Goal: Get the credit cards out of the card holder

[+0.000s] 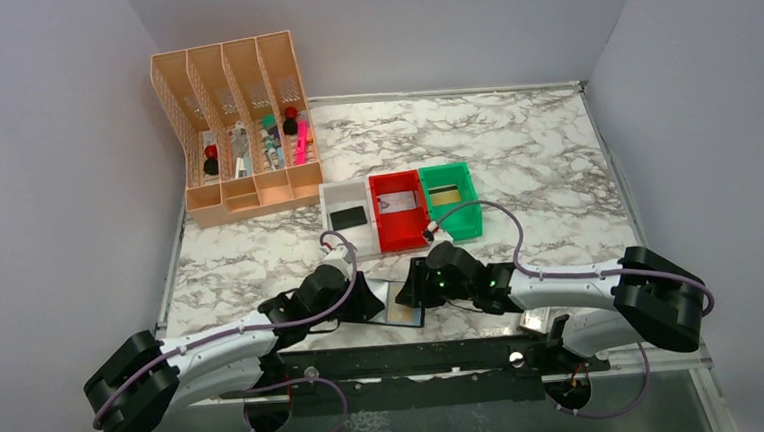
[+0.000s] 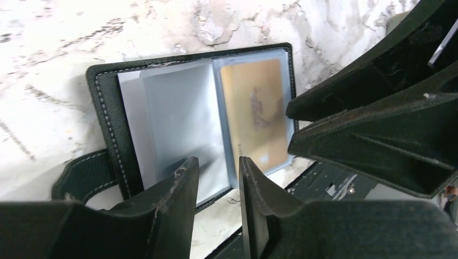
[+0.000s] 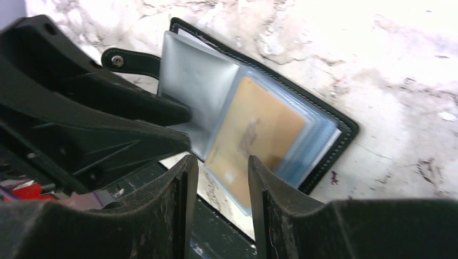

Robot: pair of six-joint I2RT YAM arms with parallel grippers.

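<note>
Looking at the left jaws first: they're spread part-way with a clear gap, and nothing is pinched in there that I can see. The tips sit right at the near edge of the card holder (image 2: pixel 106 108), on its glossy grey pocket side. Can't tell if they actually touch it.

The right jaws are the same deal, part-way apart and gripping nothing visible, tips just at the near corner of the gold card (image 3: pixel 259 135). That card is tucked inside a see-through pocket on the holder's right half. From the left wrist view, the right jaws reach in at the outer edge of that pocket.

The holder itself lies open and flat between the two arms, right at the near edge of the marble worktop (image 1: pixel 514 148). Its strap tab (image 3: pixel 132 59) sticks out on the left.

Further back there are three small bins in a row:
- The white bin (image 1: pixel 341 190) has a black card (image 1: pixel 347 217) in it.
- The red bin (image 1: pixel 401 240) has a pale card (image 1: pixel 400 203).
- The green bin (image 1: pixel 466 221) has a tan card (image 1: pixel 444 194).

A peach file organiser (image 1: pixel 257 199) with pens and markers stands in the far left corner.
</note>
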